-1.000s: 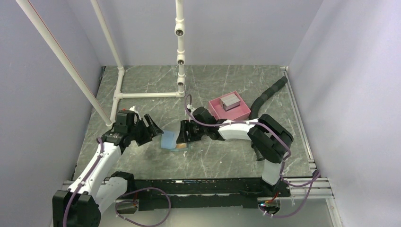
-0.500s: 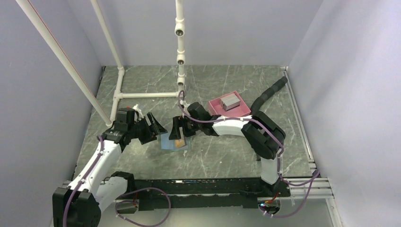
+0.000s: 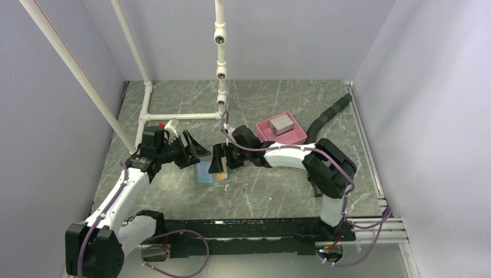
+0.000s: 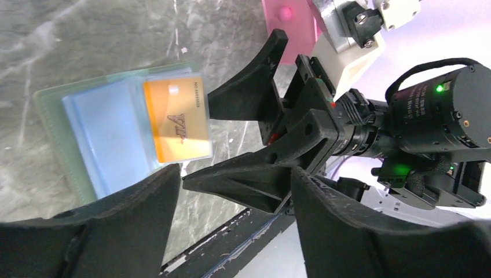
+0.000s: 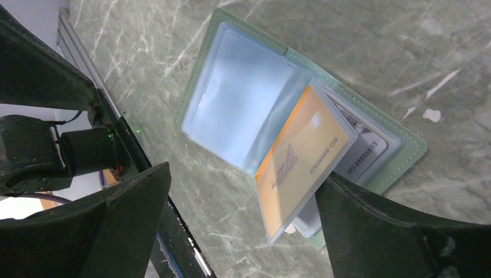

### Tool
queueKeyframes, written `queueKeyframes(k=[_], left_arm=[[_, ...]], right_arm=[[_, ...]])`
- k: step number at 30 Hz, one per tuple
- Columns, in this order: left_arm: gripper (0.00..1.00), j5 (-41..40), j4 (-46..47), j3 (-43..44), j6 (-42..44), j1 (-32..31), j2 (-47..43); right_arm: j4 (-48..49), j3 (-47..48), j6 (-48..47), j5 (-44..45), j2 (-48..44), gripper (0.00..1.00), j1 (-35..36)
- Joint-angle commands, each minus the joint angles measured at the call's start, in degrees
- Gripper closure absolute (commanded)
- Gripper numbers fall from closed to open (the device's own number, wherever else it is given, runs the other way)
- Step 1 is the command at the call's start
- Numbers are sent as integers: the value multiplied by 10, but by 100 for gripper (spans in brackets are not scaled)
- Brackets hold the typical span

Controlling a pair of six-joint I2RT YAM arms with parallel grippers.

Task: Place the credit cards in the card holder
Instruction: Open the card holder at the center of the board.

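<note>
Open holder [image 5: 231, 110] w/ orange card [image 5: 301, 165]

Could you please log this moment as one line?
card holder open flat | orange card in sleeve | left gripper jaws open | right gripper jaws open

A pink tray [image 3: 267, 131] sits on the dark, marble-veined bench [image 3: 278, 191], a black corrugated hose [image 3: 330, 113] curving just beside it; a white pipe frame [image 3: 179, 116] rises at rear left.
</note>
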Motion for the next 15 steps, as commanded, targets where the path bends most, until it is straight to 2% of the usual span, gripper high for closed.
queueKeyframes(k=[1,5,9,11,15], left_arm=[[28,70,89,-14,-29,-1,36],[49,80,125,-33,-45,-1,92],[65,31,121,-48,-33,-1,122],[73,2,102,-55,-23,-1,133],[78,-25,109,-88,-19,-1,150]], right_arm=[[5,-16,8,9,-31,12,-8],[-26,-20,-5,46,-37,28,-10],[-74,-19,-37,100,-49,43,0],[-100,-17,-58,133,-61,46,10],[-89,-6,-64,107,-74,53,25]])
